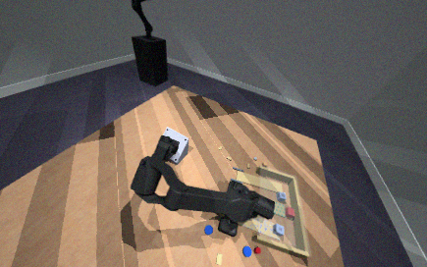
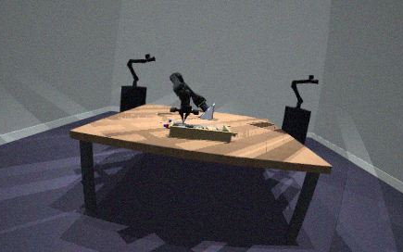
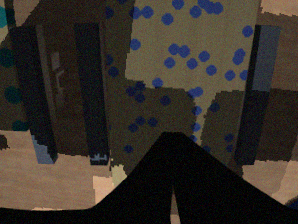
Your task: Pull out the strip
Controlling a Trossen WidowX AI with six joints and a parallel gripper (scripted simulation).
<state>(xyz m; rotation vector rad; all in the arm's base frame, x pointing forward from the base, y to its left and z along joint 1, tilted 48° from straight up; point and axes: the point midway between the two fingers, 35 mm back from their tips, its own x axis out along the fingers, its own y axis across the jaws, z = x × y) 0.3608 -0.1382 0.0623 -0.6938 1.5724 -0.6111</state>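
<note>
My gripper (image 2: 183,122) (image 3: 170,141) is shut on the blue-dotted strip (image 1: 263,227) (image 3: 165,40); in the top view the arm hides its tips. A teal-dotted strip (image 3: 11,94) shows at the left of the wrist view. In the top view, a pale strip (image 1: 258,181) lies at the tray's upper side and a greenish strip (image 1: 279,210) in the middle. A pale blue cube (image 1: 282,196), a red cube (image 1: 291,213) and another pale blue cube (image 1: 279,230) stand towards the far wall. Which cube is labelled is too small to tell.
A beige walled tray (image 1: 297,206) (image 2: 200,134) surrounds the strips. Dark bars (image 3: 91,95) (image 3: 259,90) flank the blue-dotted strip. Blue discs (image 1: 208,230) (image 1: 246,251) and a red piece (image 1: 257,250) lie outside the tray. A white wedge (image 1: 180,147) (image 2: 207,112) stands near the arm's base.
</note>
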